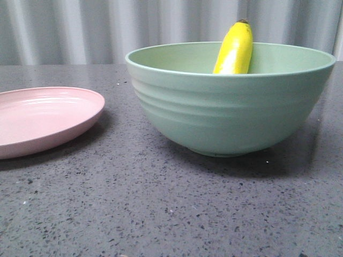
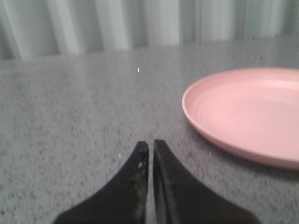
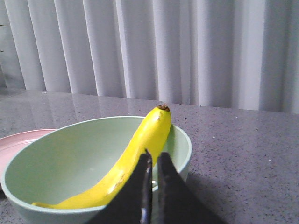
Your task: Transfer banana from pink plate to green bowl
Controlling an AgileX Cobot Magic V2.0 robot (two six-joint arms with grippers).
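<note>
The yellow banana (image 1: 235,49) lies inside the pale green ridged bowl (image 1: 230,107), leaning on its far wall with the dark tip above the rim. It also shows in the right wrist view (image 3: 140,151), lying across the bowl (image 3: 70,163). The pink plate (image 1: 43,118) sits empty at the left and shows in the left wrist view (image 2: 252,112). My left gripper (image 2: 151,144) is shut and empty, low over the table beside the plate. My right gripper (image 3: 154,156) is shut and empty, just outside the bowl's rim, in front of the banana.
The grey speckled table (image 1: 161,209) runs under everything. A pale curtain (image 1: 80,27) hangs behind it. The plate's edge (image 3: 23,140) shows behind the bowl in the right wrist view. Neither gripper shows in the front view.
</note>
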